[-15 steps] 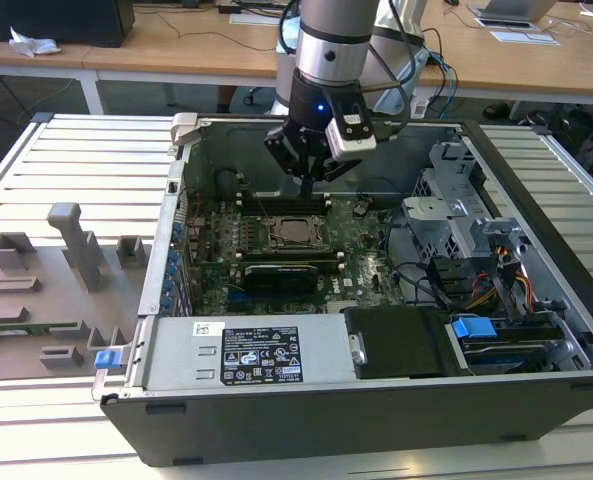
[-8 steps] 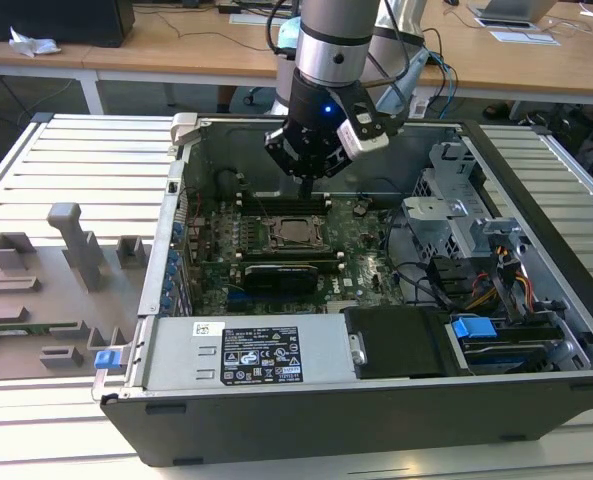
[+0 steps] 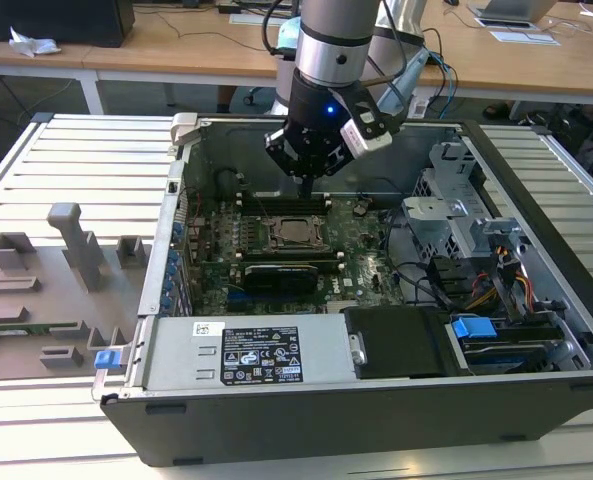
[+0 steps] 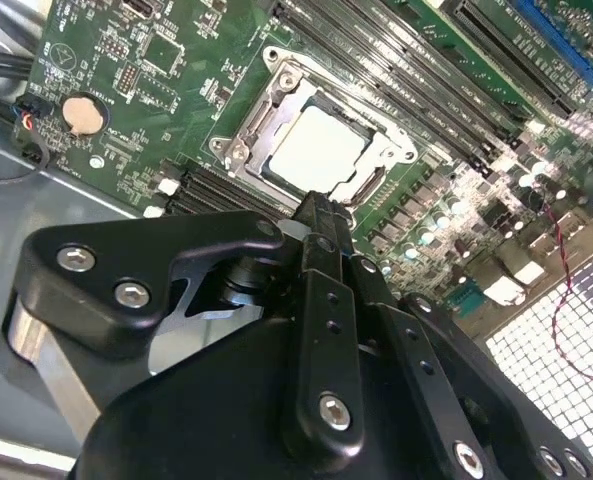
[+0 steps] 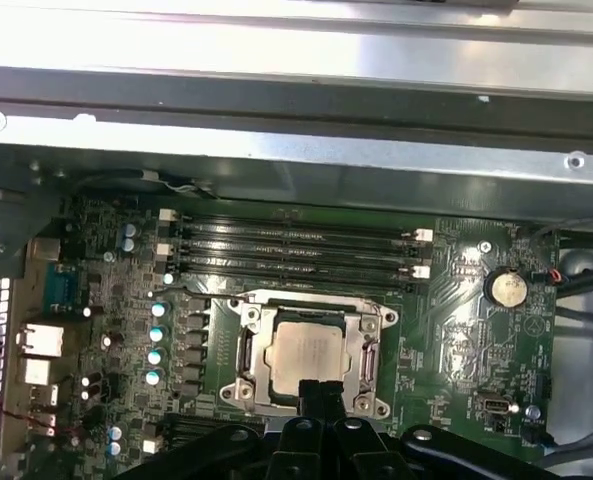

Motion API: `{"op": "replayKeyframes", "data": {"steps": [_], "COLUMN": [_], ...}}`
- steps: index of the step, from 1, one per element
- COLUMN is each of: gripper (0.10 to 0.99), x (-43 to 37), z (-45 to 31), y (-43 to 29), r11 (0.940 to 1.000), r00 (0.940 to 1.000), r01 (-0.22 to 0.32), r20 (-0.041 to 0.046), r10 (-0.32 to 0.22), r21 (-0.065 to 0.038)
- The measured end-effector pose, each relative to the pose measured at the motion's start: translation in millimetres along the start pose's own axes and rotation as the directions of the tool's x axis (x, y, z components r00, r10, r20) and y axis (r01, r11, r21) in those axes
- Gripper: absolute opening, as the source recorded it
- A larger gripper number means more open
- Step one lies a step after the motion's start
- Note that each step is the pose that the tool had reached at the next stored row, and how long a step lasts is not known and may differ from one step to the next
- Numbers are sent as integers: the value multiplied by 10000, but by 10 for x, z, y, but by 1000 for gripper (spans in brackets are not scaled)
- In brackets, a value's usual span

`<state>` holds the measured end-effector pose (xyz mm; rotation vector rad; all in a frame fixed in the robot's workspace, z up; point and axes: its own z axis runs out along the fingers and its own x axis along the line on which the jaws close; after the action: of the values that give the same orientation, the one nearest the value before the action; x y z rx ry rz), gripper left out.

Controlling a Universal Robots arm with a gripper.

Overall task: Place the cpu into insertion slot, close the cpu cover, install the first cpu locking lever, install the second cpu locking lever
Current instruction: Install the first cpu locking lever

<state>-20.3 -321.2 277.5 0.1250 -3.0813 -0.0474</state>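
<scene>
Pincer, fingers pressed together and empty, hangs close over the cpu, which lies seated in the insertion slot (on the green motherboard) beneath the lowered cpu cover, inside an open computer case.

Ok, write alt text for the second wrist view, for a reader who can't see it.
The black gripper, shut, points its tip at the edge of the cpu cover, which lies flat around the silvery cpu. Green motherboard surrounds them, with long memory slots and a round coin cell nearby.
</scene>
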Motion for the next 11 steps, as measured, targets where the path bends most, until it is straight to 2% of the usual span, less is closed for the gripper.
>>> {"op": "replayKeyframes", "data": {"steps": [5, 11], "gripper": [106, 106], "x": [25, 128], "z": [1, 9], "y": [2, 10], "r11": [10000, 10000], "r00": [10000, 10000], "r01": [2, 1], "r20": [0, 1], "r10": [-2, -1], "r21": [-1, -2]}}
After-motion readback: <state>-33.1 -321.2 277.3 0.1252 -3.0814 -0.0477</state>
